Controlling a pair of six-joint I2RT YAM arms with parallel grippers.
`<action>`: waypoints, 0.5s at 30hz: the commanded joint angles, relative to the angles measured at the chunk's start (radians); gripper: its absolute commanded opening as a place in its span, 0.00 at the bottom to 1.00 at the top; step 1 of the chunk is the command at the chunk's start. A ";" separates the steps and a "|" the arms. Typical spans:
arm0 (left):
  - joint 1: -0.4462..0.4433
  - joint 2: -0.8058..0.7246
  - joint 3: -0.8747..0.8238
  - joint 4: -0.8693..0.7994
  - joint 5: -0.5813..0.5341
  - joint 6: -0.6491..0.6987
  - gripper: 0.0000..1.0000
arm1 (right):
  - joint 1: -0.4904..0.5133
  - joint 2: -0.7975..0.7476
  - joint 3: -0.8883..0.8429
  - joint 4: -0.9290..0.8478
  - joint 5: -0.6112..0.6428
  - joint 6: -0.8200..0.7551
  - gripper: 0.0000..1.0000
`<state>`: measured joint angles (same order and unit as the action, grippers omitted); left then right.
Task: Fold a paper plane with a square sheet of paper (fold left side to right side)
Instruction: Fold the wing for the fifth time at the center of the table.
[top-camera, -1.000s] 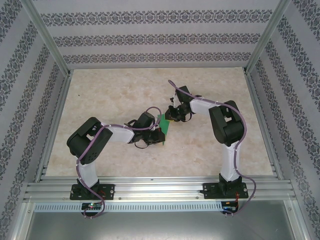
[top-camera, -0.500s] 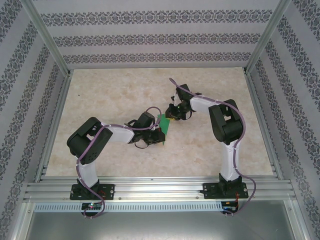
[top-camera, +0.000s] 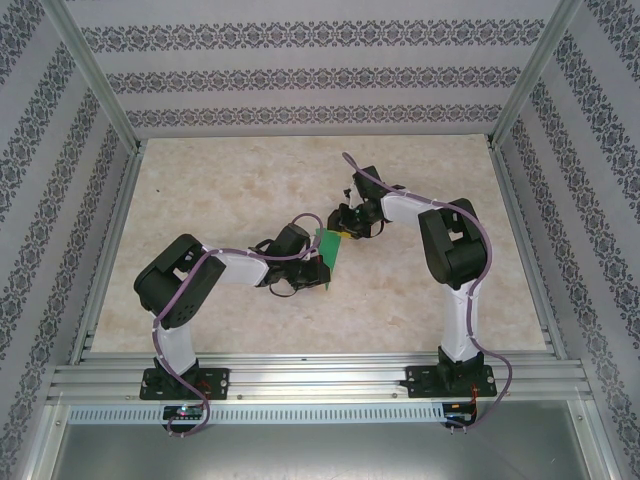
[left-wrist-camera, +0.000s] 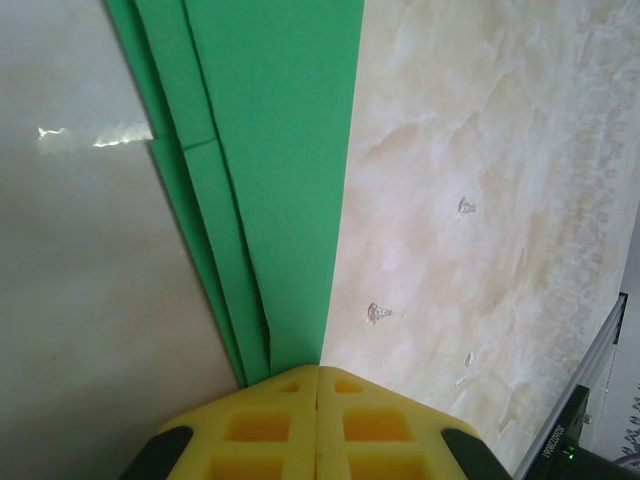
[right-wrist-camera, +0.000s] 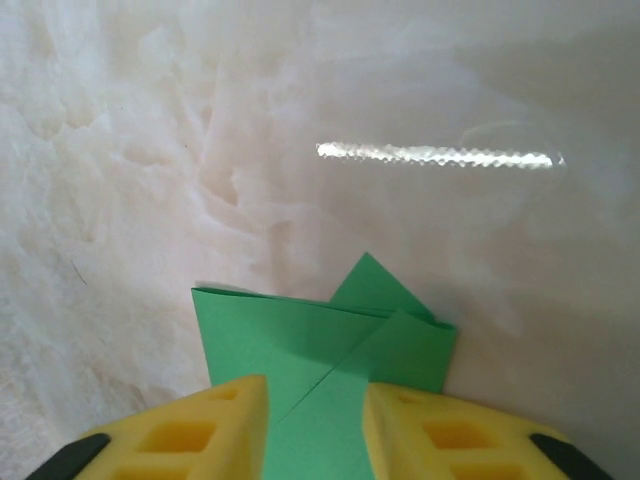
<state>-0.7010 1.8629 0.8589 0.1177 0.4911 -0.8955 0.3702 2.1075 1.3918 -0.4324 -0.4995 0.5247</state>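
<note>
Item: left gripper (left-wrist-camera: 318, 380), yellow ribbed fingers pressed together, clamped on the near end of the green paper (left-wrist-camera: 275, 150). In the left wrist view the paper's long axis runs straight away from the fingertips to the top of the frame, leaning slightly left. Its right edge is one clean straight line. Its left side shows several stepped layers, narrow strips lying one under the other, with a short split where they meet close to the fingertips. Colour: bright plain green, matte, unprinted. Right gripper (right-wrist-camera: 315, 390): yellow fingers standing apart, the paper's other end in the gap between them. That end is folded into overlapping flaps, with one diagonal crease and a small pointed corner aimed away from the gripper. From above, the paper is a short strip between the two grippers, about mid-worktop. Worktop (right-wrist-camera: 150, 150): pale marbled, glossy. Writing: small white lettering on a black part at the lower right of the left wrist view, too small to read.
</note>
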 joint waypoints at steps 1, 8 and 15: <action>-0.017 0.064 -0.044 -0.165 0.014 0.018 0.08 | -0.074 0.037 -0.023 0.144 0.254 0.008 0.45; -0.017 0.066 -0.043 -0.165 0.014 0.017 0.07 | -0.088 0.010 -0.084 0.225 0.243 0.051 0.58; -0.017 0.067 -0.043 -0.166 0.014 0.018 0.07 | -0.105 -0.035 -0.152 0.321 0.215 0.071 0.69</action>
<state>-0.7010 1.8648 0.8585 0.1223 0.4900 -0.8955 0.3500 2.0525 1.2858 -0.2287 -0.5144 0.6132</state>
